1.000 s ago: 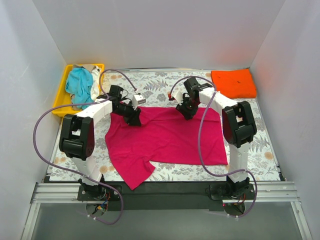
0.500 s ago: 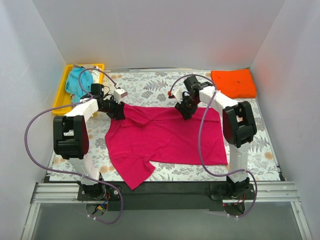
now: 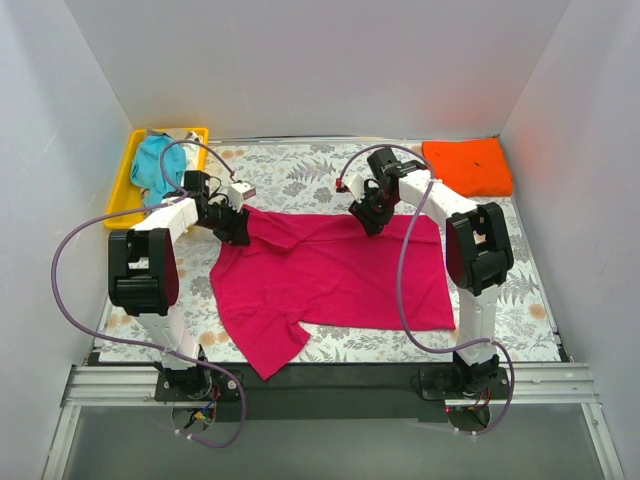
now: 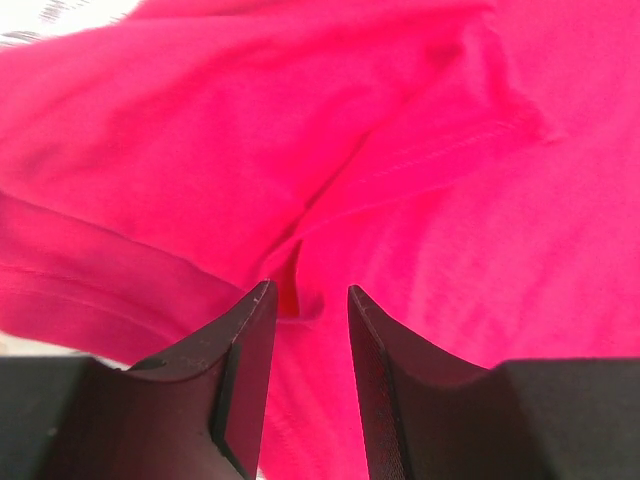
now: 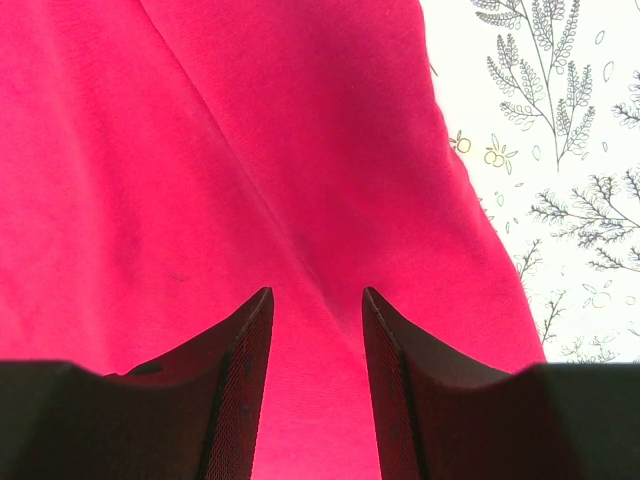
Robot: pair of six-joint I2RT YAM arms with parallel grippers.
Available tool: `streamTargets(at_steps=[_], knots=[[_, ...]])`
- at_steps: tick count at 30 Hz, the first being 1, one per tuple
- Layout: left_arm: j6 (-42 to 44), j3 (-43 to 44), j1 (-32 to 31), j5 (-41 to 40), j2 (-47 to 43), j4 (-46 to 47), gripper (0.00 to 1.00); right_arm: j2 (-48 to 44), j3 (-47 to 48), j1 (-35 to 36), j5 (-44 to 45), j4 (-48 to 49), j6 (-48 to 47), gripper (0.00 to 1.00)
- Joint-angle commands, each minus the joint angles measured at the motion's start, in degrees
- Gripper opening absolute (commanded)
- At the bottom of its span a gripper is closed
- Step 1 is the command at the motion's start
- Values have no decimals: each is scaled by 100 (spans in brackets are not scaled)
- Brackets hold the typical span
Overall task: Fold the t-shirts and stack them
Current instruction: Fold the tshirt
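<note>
Beside the orange shirt (image 3: pixel 467 166), unseen by wrist cameras, lies magenta cloth (image 3: pixel 330 275).

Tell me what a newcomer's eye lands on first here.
First, the magenta t-shirt spread across the middle of the patterned table, with the left gripper and right gripper at its far edge. Next, the folded orange t-shirt at the far right corner, and the yellow tray of cloth far left.

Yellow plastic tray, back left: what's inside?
The yellow plastic tray holds a crumpled teal cloth shirt with white cloth beside it. Anything beneath them is covered.
</note>
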Motion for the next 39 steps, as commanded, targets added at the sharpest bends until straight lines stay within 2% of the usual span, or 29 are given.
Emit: streamTargets(at_steps=[1, 4, 5, 8, 10, 18, 24, 25, 26, 29, 32, 34, 35, 36, 39], knots=[[126, 31, -3, 361, -190, -413, 34, -148, 233, 1, -6, -134, 19, 41], [293, -57, -3, 361, -295, -387, 29, -174, 233, 1, -6, -134, 11, 40], [275, -74, -3, 361, -331, -361, 21, -174, 242, 1, -6, -134, 11, 40], [328, -92, -3, 387, -436, -369, 5, -192, 224, 1, 38, -134, -7, 40], [459, -92, -3, 448, -480, -483, 0, -201, 207, -16, 55, -126, -7, 39], [1908, -768, -21, 616, -1068, -1282, 0, -341, 49, -95, 90, -134, -60, 39], [2568, -1322, -82, 239, -1236, -1274, 1, -446, -109, -227, 20, -204, -77, 41], [2630, -1340, -82, 255, -1254, -1292, 11, -473, -145, -262, 20, -196, -77, 41], [2630, -1332, -91, 308, -1262, -1318, 16, -525, -206, -280, 20, -213, -77, 41], [2351, -1060, -83, 545, -1210, -1397, 28, -605, -277, -464, 11, -240, -69, 41], [1358, -375, 5, 879, -948, -1135, 29, -640, -259, -798, -15, -257, -7, 40], [506, 91, 197, 915, -763, -635, 29, -588, -163, -1087, -24, -301, 72, 39], [190, 162, 199, 715, -631, -328, 33, -570, -145, -1185, -6, -301, 98, 39], [-465, 206, 207, 565, -551, 319, 34, -500, -119, -1264, 28, -301, 125, 38], [-1086, 364, 199, -51, -192, 1227, 33, -299, -22, -1501, 239, -292, 256, 36]])
